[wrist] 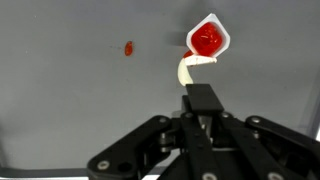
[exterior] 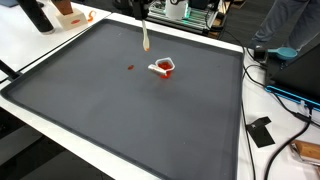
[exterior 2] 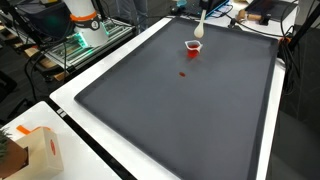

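Above the dark tabletop mat (exterior: 120,110), the gripper (wrist: 200,100) is clamped on a white spoon (exterior: 145,40). Just beside the spoon's tip sits a small white cup (wrist: 208,40) of red sauce, near the mat's far edge; a red spot (wrist: 128,48) lies apart.

Dark mat (exterior 2: 190,110) covers bench (exterior 2: 100,160); small red cup (exterior 2: 194,46) near far edge, red spot (exterior 2: 183,75) nearby, pale spoon (exterior 2: 200,26) above cup.

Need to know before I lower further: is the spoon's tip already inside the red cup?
No. In the wrist view the spoon, held by the gripper, ends beside the cup, outside its rim.
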{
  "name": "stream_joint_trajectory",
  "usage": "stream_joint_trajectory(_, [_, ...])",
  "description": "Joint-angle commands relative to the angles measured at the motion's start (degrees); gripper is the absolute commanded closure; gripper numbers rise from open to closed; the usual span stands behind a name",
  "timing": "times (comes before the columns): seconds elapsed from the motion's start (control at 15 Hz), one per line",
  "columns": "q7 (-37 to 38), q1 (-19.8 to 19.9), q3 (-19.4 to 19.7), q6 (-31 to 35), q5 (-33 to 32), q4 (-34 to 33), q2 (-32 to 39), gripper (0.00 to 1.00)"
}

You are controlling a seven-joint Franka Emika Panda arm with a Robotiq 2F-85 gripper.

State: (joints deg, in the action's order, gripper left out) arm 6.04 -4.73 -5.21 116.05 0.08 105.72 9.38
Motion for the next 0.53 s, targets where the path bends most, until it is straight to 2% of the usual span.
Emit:
stream_joint_trajectory(0.0, [-7.78, 1.96, 0.37, 1.52, 7.26, 2.79, -2.74, 0.97])
stream_joint_trajectory(0.47, [-22.91, 5.53, 1.66, 1.19, 22.34, 4.31, -3.61, 0.97])
